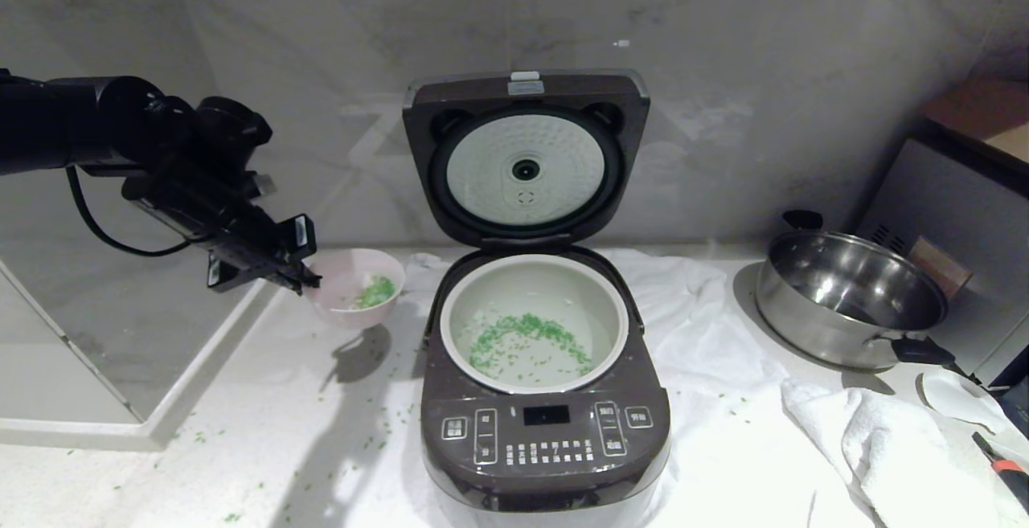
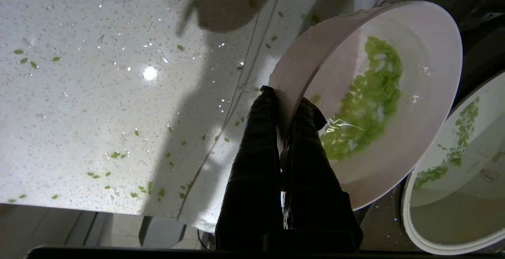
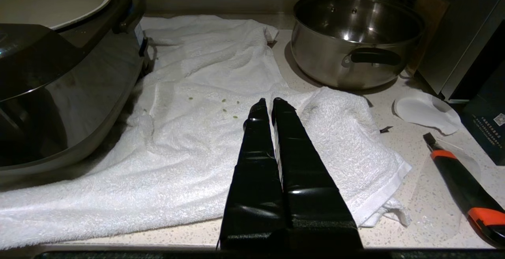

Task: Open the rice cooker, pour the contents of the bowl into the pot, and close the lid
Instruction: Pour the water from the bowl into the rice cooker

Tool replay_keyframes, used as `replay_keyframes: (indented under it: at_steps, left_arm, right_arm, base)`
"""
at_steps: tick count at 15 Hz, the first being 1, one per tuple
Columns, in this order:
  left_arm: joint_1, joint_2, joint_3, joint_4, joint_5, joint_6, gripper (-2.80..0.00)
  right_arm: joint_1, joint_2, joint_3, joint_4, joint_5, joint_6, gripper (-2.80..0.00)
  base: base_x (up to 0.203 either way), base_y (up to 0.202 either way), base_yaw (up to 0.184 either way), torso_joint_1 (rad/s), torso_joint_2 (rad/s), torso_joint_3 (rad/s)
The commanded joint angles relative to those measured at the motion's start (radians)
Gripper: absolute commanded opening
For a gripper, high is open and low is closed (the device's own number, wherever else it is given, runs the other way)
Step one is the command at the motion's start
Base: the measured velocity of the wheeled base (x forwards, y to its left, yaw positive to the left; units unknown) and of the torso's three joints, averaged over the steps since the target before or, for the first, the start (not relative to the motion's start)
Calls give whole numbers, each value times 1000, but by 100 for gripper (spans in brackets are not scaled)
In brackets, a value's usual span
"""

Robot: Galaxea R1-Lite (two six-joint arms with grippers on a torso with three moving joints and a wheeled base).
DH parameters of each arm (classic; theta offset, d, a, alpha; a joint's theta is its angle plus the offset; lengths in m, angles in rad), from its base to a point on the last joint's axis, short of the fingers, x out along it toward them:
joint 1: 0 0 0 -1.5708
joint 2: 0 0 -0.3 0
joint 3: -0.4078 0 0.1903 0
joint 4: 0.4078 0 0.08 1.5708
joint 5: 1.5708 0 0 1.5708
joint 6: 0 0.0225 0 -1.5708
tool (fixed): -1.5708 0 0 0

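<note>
While the left gripper's (image 2: 285,109) fingers pinch its rim, the bowl (image 1: 358,287) tilts toward the open pot (image 1: 534,323).

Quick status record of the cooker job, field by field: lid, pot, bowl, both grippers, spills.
lid: up, white inner plate facing out
pot: seated in the rice cooker, green grains scattered in water
bowl: held off the counter, left of the cooker, tilted toward the pot
contents: a wet green clump in the bowl, not all poured
left gripper: shut on the bowl's rim
right gripper: shut, empty, over the white towel, right of the cooker
spills: loose grains on the counter and towel
</note>
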Motion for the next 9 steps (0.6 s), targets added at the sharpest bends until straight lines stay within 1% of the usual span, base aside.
replay_keyframes:
  at_steps: [1,2,3,4,5,9]
  left_arm:
    - [-12,-3,-35,20,-1,-6,-280]
    - [-20,1,-59,37,-3,-13,-280]
    - [-30,3,-90,58,-20,-29,-280]
    - [-44,2,-107,69,-54,-40,-280]
    - [-58,0,-107,70,-59,-43,-280]
    - [-122,2,-104,70,-59,-92,-280]
  right_arm:
    - [0,0,0,0,0,0,-280]
    - [0,0,0,0,0,0,-280]
    - [0,0,0,0,0,0,-280]
    - [0,0,0,0,0,0,-280]
    - [0,0,0,0,0,0,-280]
    - [0,0,0,0,0,0,-280]
  base:
    - [0,0,0,0,0,0]
    - [0,0,0,0,0,0]
    - [0,0,0,0,0,0]
    - [0,0,0,0,0,0]
    - [0,0,0,0,0,0]
    - [0,0,0,0,0,0]
